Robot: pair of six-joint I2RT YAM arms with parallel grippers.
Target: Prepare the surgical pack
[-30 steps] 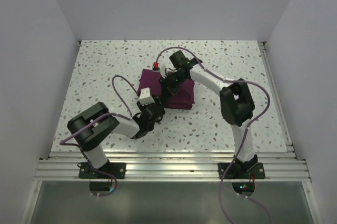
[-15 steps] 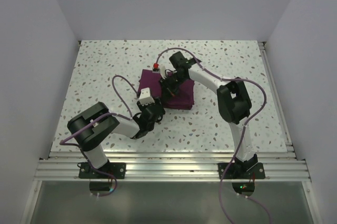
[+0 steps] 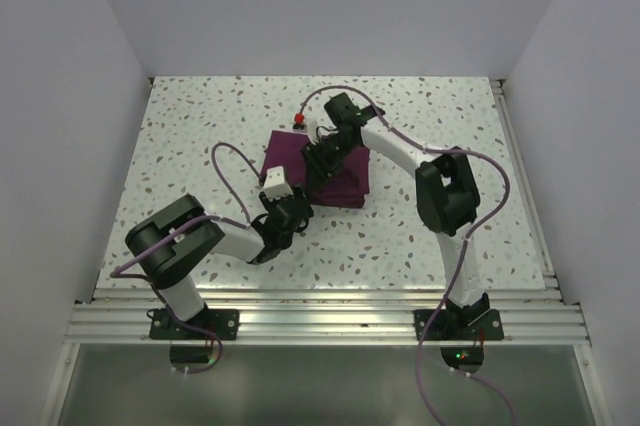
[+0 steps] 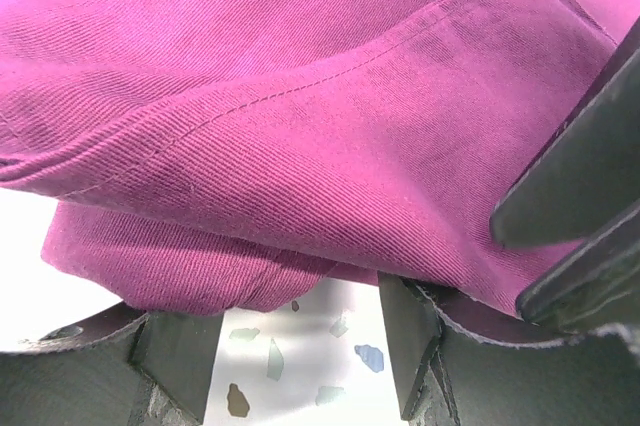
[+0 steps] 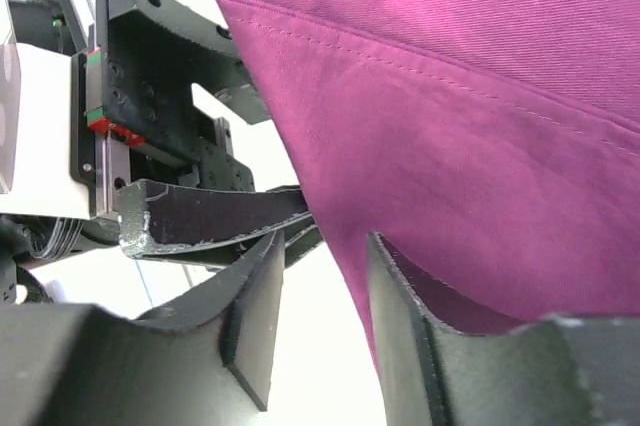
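Top external | purple cloth bundle (image 3: 346, 178) | left gripper (image 3: 287, 206) at its near-left corner, parted, empty | right gripper (image 3: 321, 160) over its left side, parted, empty

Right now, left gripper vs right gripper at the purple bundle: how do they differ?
Gap: the left gripper stands wide; the right gripper shows a narrower gap. Place: the left gripper sits low at the near-left corner of the purple bundle; the right gripper reaches in from the far side, over its top. Shared: both open, table showing between the fingers, neither pinching the bundle.
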